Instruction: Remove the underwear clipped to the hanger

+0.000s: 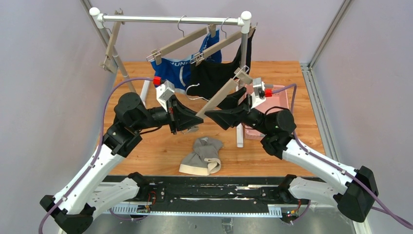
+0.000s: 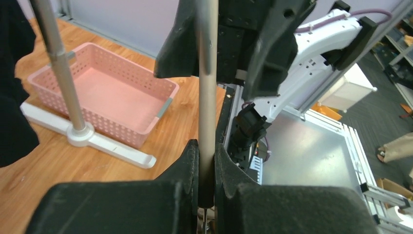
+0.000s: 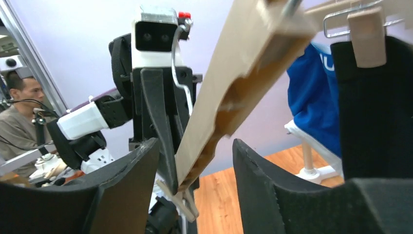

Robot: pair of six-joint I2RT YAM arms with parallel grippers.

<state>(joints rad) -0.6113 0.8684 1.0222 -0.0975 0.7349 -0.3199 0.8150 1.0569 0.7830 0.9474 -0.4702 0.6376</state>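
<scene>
Grey briefs — top view only

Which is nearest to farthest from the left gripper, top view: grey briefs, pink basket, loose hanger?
1. Loose hanger: clamped in the left gripper.
2. Grey briefs: on the table, near side.
3. Pink basket: far right.

Blue briefs partly behind black briefs
</scene>
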